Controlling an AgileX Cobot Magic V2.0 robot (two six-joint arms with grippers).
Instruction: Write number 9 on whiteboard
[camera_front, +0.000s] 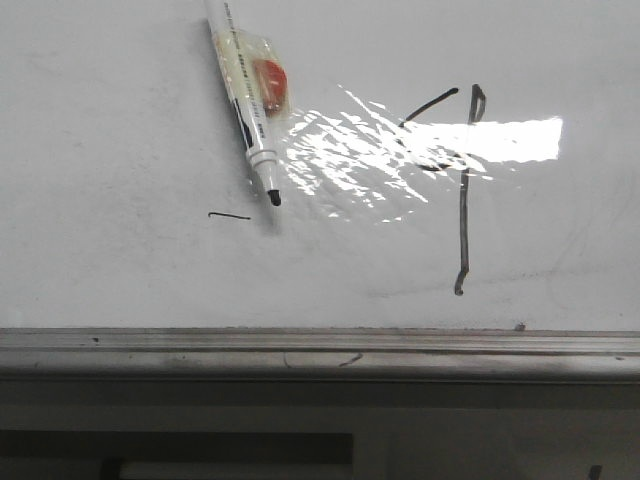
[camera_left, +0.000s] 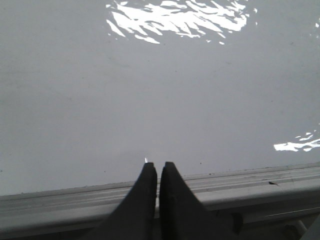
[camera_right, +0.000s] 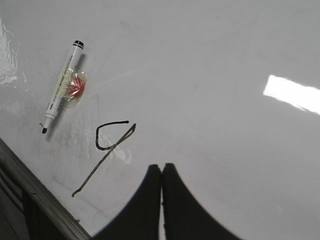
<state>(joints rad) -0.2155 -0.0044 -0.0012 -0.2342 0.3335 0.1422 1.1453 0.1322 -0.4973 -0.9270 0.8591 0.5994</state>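
The whiteboard (camera_front: 120, 120) is glossy white with a grey metal rim along its near edge. The number 9 (camera_front: 464, 190) is drawn in thin black strokes at the right, partly under glare; it also shows in the right wrist view (camera_right: 107, 145). A white marker (camera_front: 250, 110) with an orange-and-clear tape wrap lies uncapped on the board, tip toward the rim; it shows in the right wrist view too (camera_right: 62, 85). My left gripper (camera_left: 156, 164) is shut and empty over the board's rim. My right gripper (camera_right: 161, 166) is shut and empty, above the board beside the 9.
A short stray black dash (camera_front: 229, 216) sits left of the marker tip. A bright glare patch (camera_front: 400, 150) covers the board's middle. The grey rim (camera_front: 320, 350) runs along the front, with a dark drop below it.
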